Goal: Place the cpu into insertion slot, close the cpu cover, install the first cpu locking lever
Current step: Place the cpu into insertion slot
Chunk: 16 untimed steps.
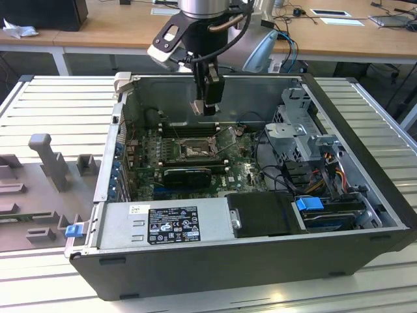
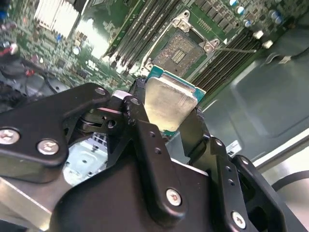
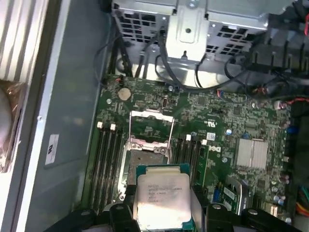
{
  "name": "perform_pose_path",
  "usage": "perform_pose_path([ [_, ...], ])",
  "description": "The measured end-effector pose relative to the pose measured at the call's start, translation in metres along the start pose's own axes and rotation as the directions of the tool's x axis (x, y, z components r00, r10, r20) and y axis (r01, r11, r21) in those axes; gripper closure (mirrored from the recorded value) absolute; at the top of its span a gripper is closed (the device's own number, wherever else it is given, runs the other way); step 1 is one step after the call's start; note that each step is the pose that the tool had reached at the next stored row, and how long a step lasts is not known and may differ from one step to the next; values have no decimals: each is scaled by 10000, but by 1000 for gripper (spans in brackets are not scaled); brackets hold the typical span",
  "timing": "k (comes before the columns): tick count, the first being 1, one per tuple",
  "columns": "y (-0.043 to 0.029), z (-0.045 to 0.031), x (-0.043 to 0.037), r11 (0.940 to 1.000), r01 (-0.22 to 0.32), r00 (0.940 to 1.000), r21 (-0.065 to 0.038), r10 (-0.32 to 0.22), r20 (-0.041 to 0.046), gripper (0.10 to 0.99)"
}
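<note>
1. Step in hand: the first one, placing the cpu. By my read, cover and lever steps are not started.
2. Gripper (image 1: 210,98): clenched on the cpu (image 2: 169,104), one finger on each of two opposite edges, metal lid facing the wrist cameras.
3. The cpu (image 3: 161,198) hangs in the air above the insertion slot (image 3: 145,162), apart from it and not touching. In the first wrist view it overlaps the slot's near edge, so it looks offset to one side of the slot rather than centred over it.
4. Insertion slot (image 1: 193,150): bare, dark contact field exposed, nothing seated in it; memory slots (image 3: 107,164) run along both sides of it.
5. The cpu cover (image 3: 150,114) is swung up off the slot on its hinge edge, on the far side of the slot from the cpu, with its window clear.
6. Judgement on what seating calls for: centre the chip over the slot, square its edges to the slot frame, keep it level, then a straight gentle descent. Tilt or sideways slip risks the contacts. Corner orientation marks too small to tell.
</note>
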<state>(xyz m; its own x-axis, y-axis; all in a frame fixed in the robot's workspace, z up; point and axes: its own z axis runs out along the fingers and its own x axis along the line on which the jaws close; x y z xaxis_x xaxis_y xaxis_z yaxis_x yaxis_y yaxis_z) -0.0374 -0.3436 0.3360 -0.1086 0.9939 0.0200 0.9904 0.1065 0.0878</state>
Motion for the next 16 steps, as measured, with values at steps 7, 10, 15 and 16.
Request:
perform_pose_path([
  [7,-13,125,4,9960,-897,9959,-21,897,108,561],
  [10,-22,247,16,9960,-895,9959,-21,895,112,561],
  [15,-35,387,14,9960,-896,9959,-21,896,118,561],
  [16,-38,415,15,9960,-896,9959,-18,896,124,561],
])
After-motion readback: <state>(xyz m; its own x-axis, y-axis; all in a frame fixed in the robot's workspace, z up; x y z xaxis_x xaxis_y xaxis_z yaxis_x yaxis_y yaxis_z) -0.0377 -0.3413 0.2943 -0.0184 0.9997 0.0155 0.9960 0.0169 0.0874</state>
